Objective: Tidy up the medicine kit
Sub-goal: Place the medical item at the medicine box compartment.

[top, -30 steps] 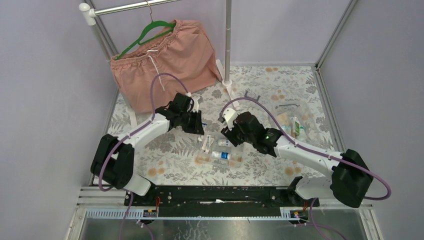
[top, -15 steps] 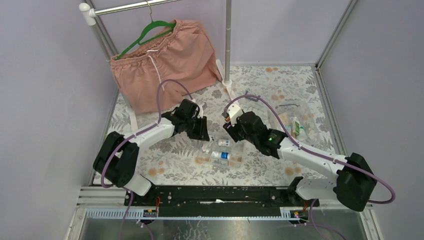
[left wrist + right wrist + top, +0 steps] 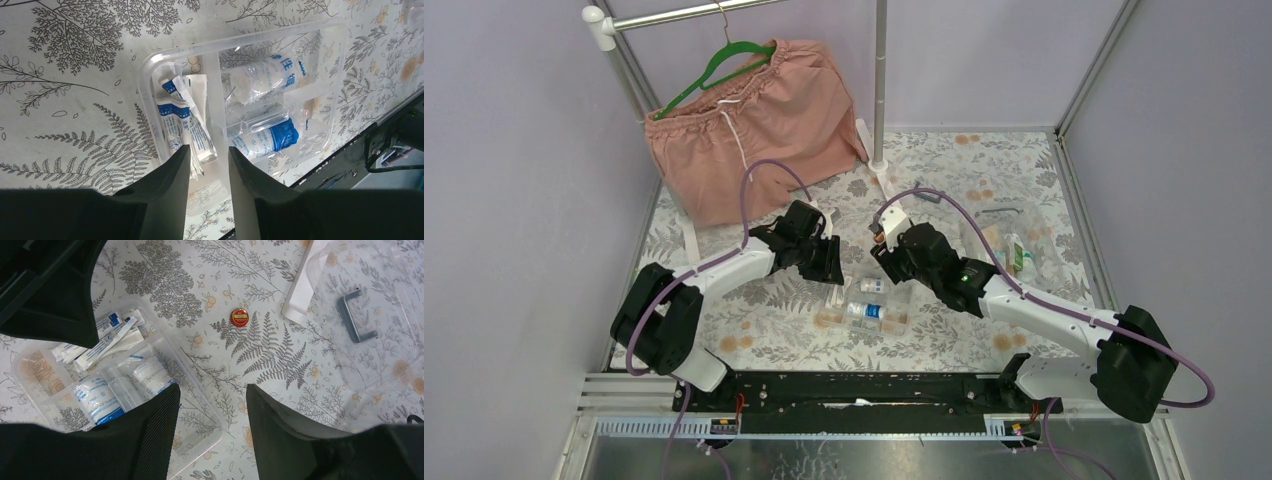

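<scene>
The medicine kit lies in parts. Its clear compartment tray (image 3: 832, 320) (image 3: 145, 75) (image 3: 200, 432) holds blue-and-white sachets (image 3: 181, 122) (image 3: 102, 342) and two wrapped bandage rolls (image 3: 265, 75) (image 3: 265, 139). My left gripper (image 3: 832, 270) (image 3: 209, 150) hangs open just above the sachets, nothing between its fingers. My right gripper (image 3: 882, 262) (image 3: 212, 390) is open and empty over the tray's far corner. The clear lid (image 3: 390, 345) with its black handle (image 3: 354, 315) lies flat beyond. A small red cap (image 3: 239, 317) rests on the cloth.
A clear box (image 3: 1016, 248) with more small items sits to the right. Pink shorts (image 3: 754, 120) hang on a green hanger at the back left, beside a rack pole (image 3: 880, 80). The left arm (image 3: 50, 285) fills the right wrist view's upper left.
My left gripper has moved right and down over the tray and its jaws have widened; the sachets now lie in the tray. The right gripper has drawn back slightly.
</scene>
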`<state>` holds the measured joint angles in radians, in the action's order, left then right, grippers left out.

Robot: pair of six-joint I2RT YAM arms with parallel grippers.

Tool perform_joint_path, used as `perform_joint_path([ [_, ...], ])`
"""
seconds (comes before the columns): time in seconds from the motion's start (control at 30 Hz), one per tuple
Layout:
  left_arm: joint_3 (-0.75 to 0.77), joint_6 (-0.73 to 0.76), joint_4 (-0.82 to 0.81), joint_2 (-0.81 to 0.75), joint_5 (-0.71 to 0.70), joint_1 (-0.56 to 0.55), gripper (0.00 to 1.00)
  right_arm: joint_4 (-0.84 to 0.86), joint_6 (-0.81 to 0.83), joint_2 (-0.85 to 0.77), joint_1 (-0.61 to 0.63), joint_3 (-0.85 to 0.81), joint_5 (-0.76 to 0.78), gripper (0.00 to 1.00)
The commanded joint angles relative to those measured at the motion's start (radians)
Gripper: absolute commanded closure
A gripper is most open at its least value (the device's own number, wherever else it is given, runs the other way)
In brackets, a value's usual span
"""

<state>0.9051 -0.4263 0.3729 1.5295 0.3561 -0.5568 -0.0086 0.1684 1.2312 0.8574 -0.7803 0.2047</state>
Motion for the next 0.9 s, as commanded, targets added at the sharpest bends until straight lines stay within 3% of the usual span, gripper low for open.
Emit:
perform_joint_path([
  [0.0, 0.009, 0.029, -0.030, -0.001, 0.004, -0.006, 0.60, 0.036, -0.046, -0.024, 0.006, -0.011, 0.065, 0.41],
  [0.13, 0.028, 0.045, -0.031, 0.003, -0.006, -0.005, 0.59, -0.035, -0.153, -0.009, -0.011, -0.056, 0.157, 0.41],
  [0.3, 0.049, 0.017, -0.061, -0.099, -0.113, 0.033, 0.56, -0.208, -0.312, 0.058, -0.158, -0.180, 0.038, 0.41],
  [0.6, 0.041, 0.046, -0.131, -0.291, -0.218, 0.190, 0.32, -0.280, -0.419, 0.165, -0.218, -0.304, -0.016, 0.34],
  [0.87, 0.017, 0.086, -0.131, -0.356, -0.222, 0.324, 0.21, -0.339, -0.498, 0.347, -0.227, -0.459, -0.040, 0.30],
])
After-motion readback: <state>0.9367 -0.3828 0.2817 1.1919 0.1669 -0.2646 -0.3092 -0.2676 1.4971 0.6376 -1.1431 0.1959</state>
